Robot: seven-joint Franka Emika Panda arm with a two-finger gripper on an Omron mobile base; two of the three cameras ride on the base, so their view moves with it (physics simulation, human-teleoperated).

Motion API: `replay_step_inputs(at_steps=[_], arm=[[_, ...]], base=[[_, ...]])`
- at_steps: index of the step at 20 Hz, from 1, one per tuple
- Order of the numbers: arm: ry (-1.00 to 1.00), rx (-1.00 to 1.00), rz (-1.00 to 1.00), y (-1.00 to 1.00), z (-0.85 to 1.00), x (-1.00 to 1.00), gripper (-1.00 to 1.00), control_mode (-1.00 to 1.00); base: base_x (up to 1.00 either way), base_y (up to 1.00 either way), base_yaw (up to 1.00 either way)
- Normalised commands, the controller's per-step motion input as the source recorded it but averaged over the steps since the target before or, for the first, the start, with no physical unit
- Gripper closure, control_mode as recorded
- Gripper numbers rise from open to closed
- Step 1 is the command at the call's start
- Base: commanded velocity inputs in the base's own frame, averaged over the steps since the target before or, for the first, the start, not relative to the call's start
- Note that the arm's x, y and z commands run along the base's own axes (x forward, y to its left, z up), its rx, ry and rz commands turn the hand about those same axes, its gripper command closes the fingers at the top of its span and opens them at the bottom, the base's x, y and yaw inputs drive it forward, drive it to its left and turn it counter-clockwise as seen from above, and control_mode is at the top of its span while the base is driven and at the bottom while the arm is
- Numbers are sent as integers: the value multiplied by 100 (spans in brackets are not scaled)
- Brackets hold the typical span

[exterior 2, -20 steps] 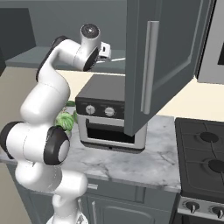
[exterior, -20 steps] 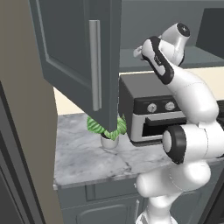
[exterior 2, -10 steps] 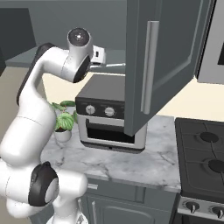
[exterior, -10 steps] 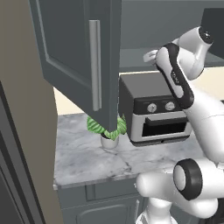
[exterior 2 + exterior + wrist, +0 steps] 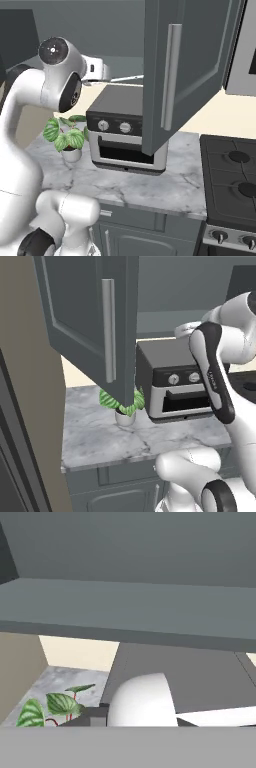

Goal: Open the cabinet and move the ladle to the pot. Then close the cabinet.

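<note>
Nearest to the base, we note the marble countertop carrying a small potted plant and a toaster oven, with a dark stovetop to the right. Above these hangs the cabinet, its two handled doors swung out toward us, so the opening step appears done.

The arm is raised level with the cabinet's lower edge. A pale, slender rod projects from the wrist toward the cabinet in the right base view (possibly the ladle's handle, though we cannot confirm it). The hand view looks along the cabinet's bare lower shelf, with a white rounded shape close under the lens. We cannot tell how far the end effector's fingers are parted, nor whether they hold anything.

Our judgement: the step in hand is fetching or carrying the ladle. To do it well, the arm should keep clear of both door edges and of the toaster oven's top.

Apart from a brand name on the arm, no brand, label or legible writing is present.
</note>
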Motion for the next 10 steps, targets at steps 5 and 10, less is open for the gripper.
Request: replay_step_inputs(at_steps=[5, 10], arm=[[3, -10, -11, 0, 17, -100, 100, -100], [9, -1, -11, -1, 4, -100, 100, -100]], base=[[0, 0, 0], [0, 0, 0]])
